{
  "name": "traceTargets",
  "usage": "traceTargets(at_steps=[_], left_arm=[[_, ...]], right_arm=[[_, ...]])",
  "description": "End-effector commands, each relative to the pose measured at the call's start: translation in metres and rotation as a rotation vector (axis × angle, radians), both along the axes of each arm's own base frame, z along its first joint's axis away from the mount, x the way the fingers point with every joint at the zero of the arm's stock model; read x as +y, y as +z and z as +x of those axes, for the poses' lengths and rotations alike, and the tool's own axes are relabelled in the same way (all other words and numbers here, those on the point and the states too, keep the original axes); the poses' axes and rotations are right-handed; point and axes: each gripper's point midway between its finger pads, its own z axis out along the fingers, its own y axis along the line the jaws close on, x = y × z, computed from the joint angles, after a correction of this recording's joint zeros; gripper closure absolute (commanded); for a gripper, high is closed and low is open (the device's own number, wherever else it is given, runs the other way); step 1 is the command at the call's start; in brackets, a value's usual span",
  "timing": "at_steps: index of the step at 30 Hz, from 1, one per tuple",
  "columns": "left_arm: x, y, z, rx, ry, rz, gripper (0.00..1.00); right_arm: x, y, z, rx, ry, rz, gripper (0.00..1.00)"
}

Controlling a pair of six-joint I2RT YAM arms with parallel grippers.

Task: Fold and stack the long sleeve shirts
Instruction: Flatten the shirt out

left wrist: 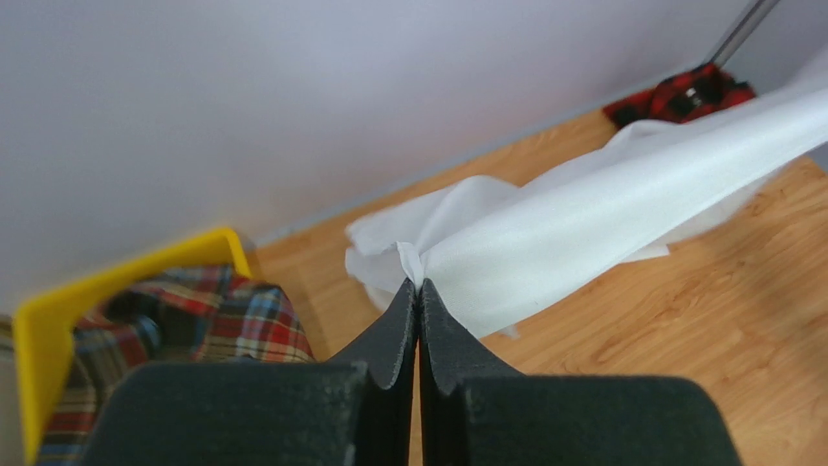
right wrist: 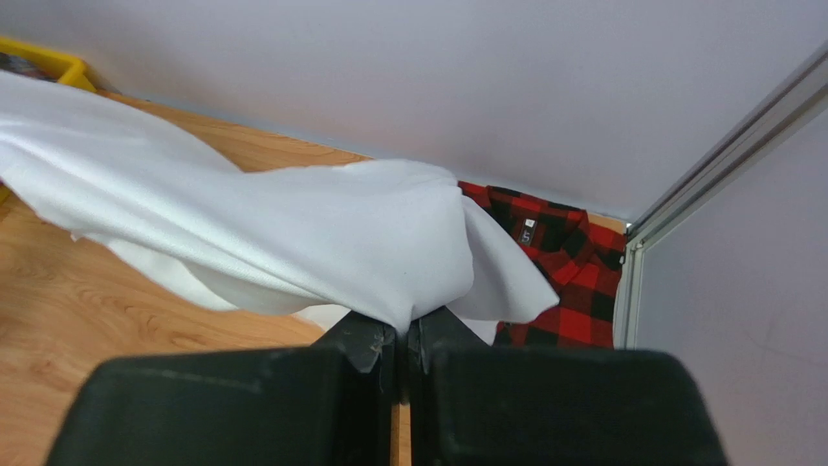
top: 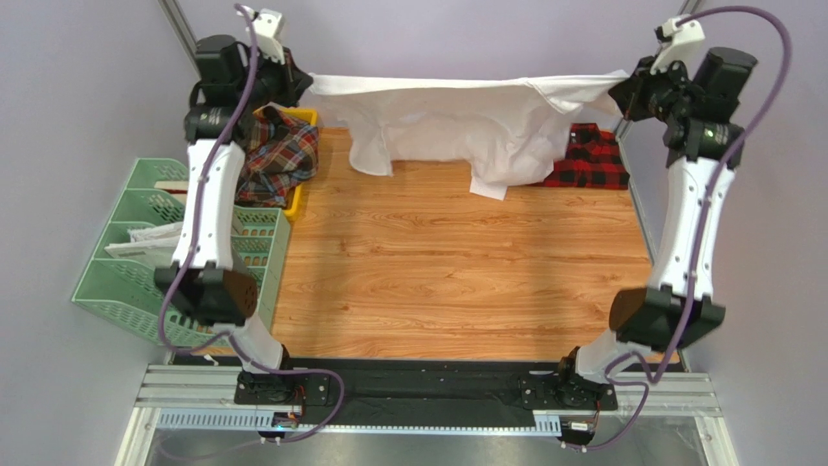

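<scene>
The large white shirt [top: 457, 121] hangs stretched in the air across the far side of the wooden table, its lower folds near the table. My left gripper [top: 303, 85] is shut on its left end [left wrist: 583, 218]; the left gripper [left wrist: 418, 283] pinches a small tuft. My right gripper [top: 622, 89] is shut on its right end [right wrist: 292, 233]; the right gripper [right wrist: 403, 325] grips under draped cloth. The red-and-black checked shirt [top: 588, 160] lies at the far right corner, partly behind the white one [right wrist: 554, 262]. The tartan shirt [top: 277, 155] lies in a yellow bin [top: 296, 199], also in the left wrist view [left wrist: 194, 320].
A green plastic file rack [top: 126, 243] with white paper sheets [top: 146, 238] stands left of the table. Metal frame posts [top: 180, 29] rise at the far corners. A metal rail [top: 632, 209] runs along the table's near edge.
</scene>
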Motion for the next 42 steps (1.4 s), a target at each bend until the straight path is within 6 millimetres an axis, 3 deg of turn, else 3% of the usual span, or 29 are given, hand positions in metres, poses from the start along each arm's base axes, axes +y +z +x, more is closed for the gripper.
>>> traceTargets(at_steps=[1, 2, 3, 4, 5, 6, 7, 8, 10, 11, 15, 16, 17, 18, 19, 20, 21, 23, 25, 27, 29, 32, 35, 36, 37, 39, 42], left_arm=[[-0.005, -0.018, -0.061, 0.003, -0.108, 0.058, 1.00], [-0.005, -0.061, -0.083, 0.098, -0.124, 0.070, 1.00], [-0.006, -0.080, -0.095, 0.133, -0.147, 0.082, 1.00], [-0.006, -0.099, -0.106, 0.167, -0.159, 0.099, 1.00], [-0.005, -0.133, -0.128, 0.224, -0.187, 0.122, 1.00], [-0.005, -0.149, -0.139, 0.248, -0.197, 0.134, 1.00], [-0.004, -0.164, -0.150, 0.277, -0.203, 0.141, 1.00], [-0.002, -0.192, -0.170, 0.327, -0.214, 0.158, 1.00], [-0.001, -0.217, -0.191, 0.381, -0.234, 0.178, 1.00], [0.000, -0.240, -0.212, 0.448, -0.258, 0.185, 1.00], [0.004, -0.272, -0.251, 0.519, -0.351, 0.266, 1.00], [0.005, -0.271, -0.256, 0.516, -0.358, 0.276, 1.00], [0.006, -0.274, -0.267, 0.542, -0.371, 0.284, 1.00], [0.008, -0.275, -0.271, 0.523, -0.403, 0.322, 0.96], [0.009, -0.274, -0.276, 0.522, -0.422, 0.340, 0.85], [0.011, -0.271, -0.285, 0.544, -0.443, 0.353, 0.62], [0.011, -0.269, -0.288, 0.545, -0.462, 0.363, 0.49], [0.010, -0.261, -0.286, 0.525, -0.471, 0.365, 0.33], [0.007, -0.257, -0.277, 0.514, -0.464, 0.349, 0.31], [0.008, -0.251, -0.260, 0.485, -0.446, 0.356, 0.31], [0.011, -0.258, -0.241, 0.509, -0.429, 0.368, 0.32], [0.013, -0.280, -0.220, 0.608, -0.423, 0.395, 0.37], [0.012, -0.300, -0.204, 0.691, -0.420, 0.424, 0.44], [0.010, -0.306, -0.200, 0.714, -0.417, 0.432, 0.44], [0.011, -0.318, -0.198, 0.761, -0.415, 0.437, 0.46], [0.012, -0.323, -0.187, 0.785, -0.388, 0.451, 0.49], [0.014, -0.340, -0.180, 0.845, -0.379, 0.471, 0.55]], right_arm=[[0.030, -0.011, -0.091, -0.021, 0.123, -0.059, 1.00], [0.041, -0.024, -0.118, -0.009, 0.148, -0.089, 1.00], [0.040, -0.049, -0.127, 0.038, 0.156, -0.115, 1.00], [0.041, -0.102, -0.137, 0.139, 0.193, -0.142, 1.00], [0.043, -0.129, -0.152, 0.214, 0.207, -0.143, 1.00], [0.042, -0.146, -0.165, 0.254, 0.201, -0.164, 1.00], [0.046, -0.191, -0.187, 0.368, 0.251, -0.181, 1.00], [0.046, -0.208, -0.198, 0.410, 0.265, -0.191, 1.00], [0.046, -0.241, -0.227, 0.510, 0.275, -0.215, 1.00], [0.048, -0.264, -0.242, 0.568, 0.315, -0.233, 1.00], [0.041, -0.289, -0.275, 0.677, 0.326, -0.307, 0.99], [0.042, -0.289, -0.284, 0.702, 0.337, -0.313, 0.87], [0.041, -0.289, -0.289, 0.708, 0.363, -0.336, 0.64], [0.043, -0.285, -0.293, 0.709, 0.384, -0.343, 0.38], [0.048, -0.283, -0.307, 0.748, 0.424, -0.329, 0.00], [0.051, -0.279, -0.310, 0.750, 0.448, -0.329, 0.00], [0.053, -0.268, -0.308, 0.721, 0.472, -0.338, 0.00], [0.056, -0.260, -0.305, 0.722, 0.489, -0.311, 0.00], [0.063, -0.245, -0.283, 0.655, 0.476, -0.251, 0.00], [0.070, -0.244, -0.261, 0.669, 0.467, -0.156, 0.02], [0.080, -0.240, -0.233, 0.664, 0.445, -0.107, 0.14], [0.088, -0.256, -0.187, 0.679, 0.379, -0.117, 0.34], [0.084, -0.281, -0.145, 0.725, 0.308, -0.180, 0.50], [0.078, -0.288, -0.136, 0.748, 0.279, -0.207, 0.52], [0.078, -0.308, -0.127, 0.814, 0.282, -0.206, 0.59], [0.072, -0.315, -0.111, 0.847, 0.254, -0.240, 0.64], [0.059, -0.350, -0.113, 0.949, 0.251, -0.310, 0.68]])
